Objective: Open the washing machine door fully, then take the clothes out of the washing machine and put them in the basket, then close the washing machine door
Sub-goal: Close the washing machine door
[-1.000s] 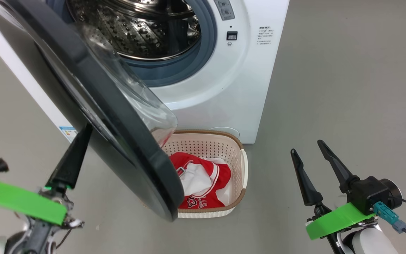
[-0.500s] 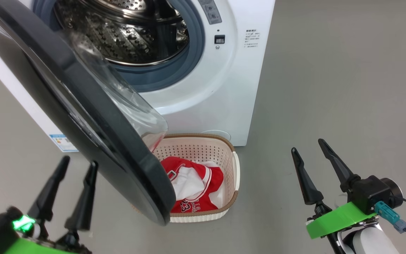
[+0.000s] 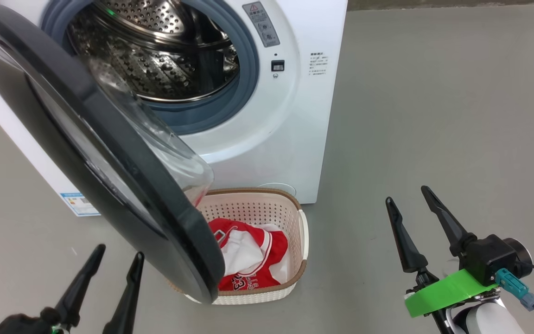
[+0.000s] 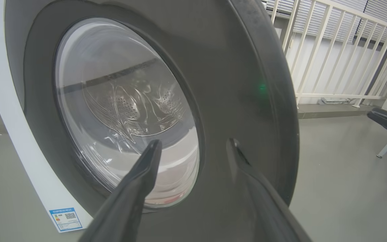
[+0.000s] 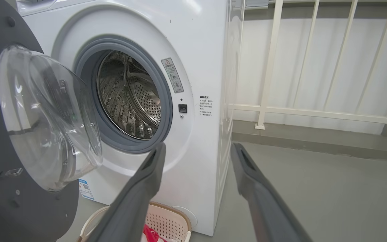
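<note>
Already, clothes (image 3: 267,246) in the basket (image 3: 257,206).

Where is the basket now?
Head view, lower centre: the basket sits on the floor before the washing machine, partly behind its open door, holding the clothes.

Washer (image 3: 295,116): upper left of head view.
Door (image 3: 86,153): standing out at frame left, covering the basket's left end.
Basket (image 3: 302,232): lower centre, on floor (image 3: 434,116), just before the washer.
Clothes (image 3: 248,250): in the basket.
Left gripper (image 3: 119,253): lower left, near the door.
Right gripper (image 3: 407,195): lower right, well apart from the basket.
</note>
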